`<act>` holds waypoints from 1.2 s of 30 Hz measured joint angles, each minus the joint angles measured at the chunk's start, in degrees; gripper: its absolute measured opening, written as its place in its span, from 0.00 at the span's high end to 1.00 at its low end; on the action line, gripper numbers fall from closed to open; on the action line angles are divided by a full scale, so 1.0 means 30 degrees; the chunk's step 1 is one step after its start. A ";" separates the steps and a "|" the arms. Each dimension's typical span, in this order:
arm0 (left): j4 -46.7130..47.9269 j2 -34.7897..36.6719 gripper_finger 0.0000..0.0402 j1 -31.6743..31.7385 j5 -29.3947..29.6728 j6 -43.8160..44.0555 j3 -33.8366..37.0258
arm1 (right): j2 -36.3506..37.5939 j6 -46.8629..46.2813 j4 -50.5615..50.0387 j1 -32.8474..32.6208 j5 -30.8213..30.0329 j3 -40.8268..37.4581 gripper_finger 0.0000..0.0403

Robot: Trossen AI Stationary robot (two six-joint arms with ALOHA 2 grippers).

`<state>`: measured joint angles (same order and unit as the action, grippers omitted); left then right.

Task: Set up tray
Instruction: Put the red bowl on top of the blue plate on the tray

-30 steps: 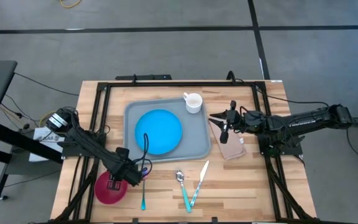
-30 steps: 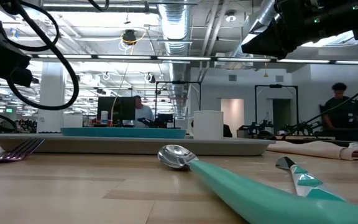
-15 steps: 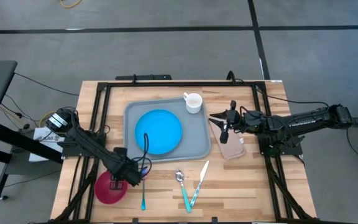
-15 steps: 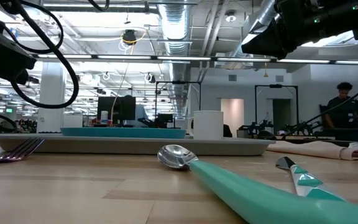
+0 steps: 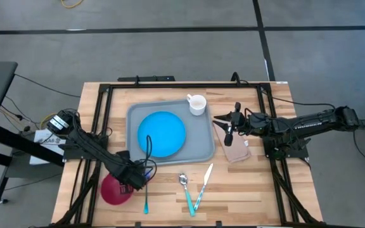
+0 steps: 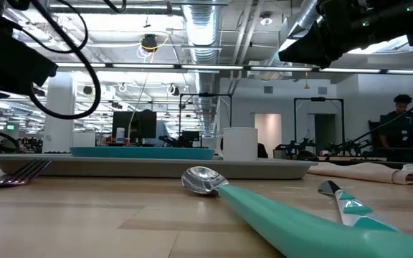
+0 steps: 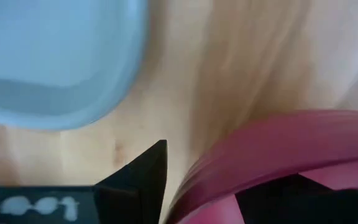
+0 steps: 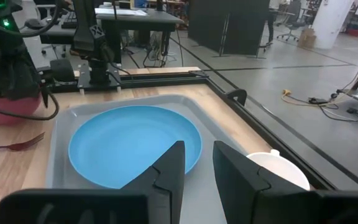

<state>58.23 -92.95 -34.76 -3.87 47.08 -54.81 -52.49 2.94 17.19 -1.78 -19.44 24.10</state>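
tray: the big flat grey-blue plastic tray [image 5: 203, 147] with rounded corners sits mid-table toward the far edge, long axis running left to right, round bright-blue plate [image 5: 161, 134] on it and a white mug [image 5: 197, 104] in its far right corner.

left gripper: left gripper [image 5: 135, 178] is down at the near left of the table, right at the dark pink round bowl [image 5: 114, 190]. In the wrist view the bowl's rim [image 7: 272, 163] runs between the two dark fingers [image 7: 143, 174], and they're only partly open, so it looks like it's straddling the rim. Can't honestly say it's pinching it yet.

key relation: from those fingers the tray lies up and to the right, its near left corner [image 7: 61, 62] just beside the bowl. My guess is the bowl goes onto the tray next, and the left arm is clearly the nearer one.

right gripper: right gripper [image 5: 228, 132] hovers just off the tray's right edge over the beige folded cloth napkin [image 5: 238, 151], fingers [image 8: 166, 171] partly apart, nothing in them.

cutlery: teal-handled fork [image 5: 147, 166], spoon [image 5: 184, 184] and knife [image 5: 203, 183] lie on the wood near the front.

hard to see: the left wrist view is super close and blurry, so actual contact with the rim is a maybe. The low view only shows the tray [image 6: 156, 168] edge-on.
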 joint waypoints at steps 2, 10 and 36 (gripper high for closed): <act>-0.0545 0.0000 0.66 0.0000 -0.0513 -0.0316 0.0000 | 0.0000 -0.0001 0.0000 0.0000 0.0000 0.0000 0.80; -0.1849 0.0004 0.92 0.0000 -0.2577 -0.1556 0.0000 | 0.0000 -0.0009 0.0000 0.0000 0.0007 0.0000 0.80; 0.7350 0.0058 1.00 0.5437 0.4652 -1.0984 -0.6952 | 0.0000 0.0006 -0.0007 -0.0007 0.0007 0.0007 0.80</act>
<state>80.28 -92.77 -18.45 10.09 14.13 -75.66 -52.49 2.96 17.17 -1.80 -19.42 24.12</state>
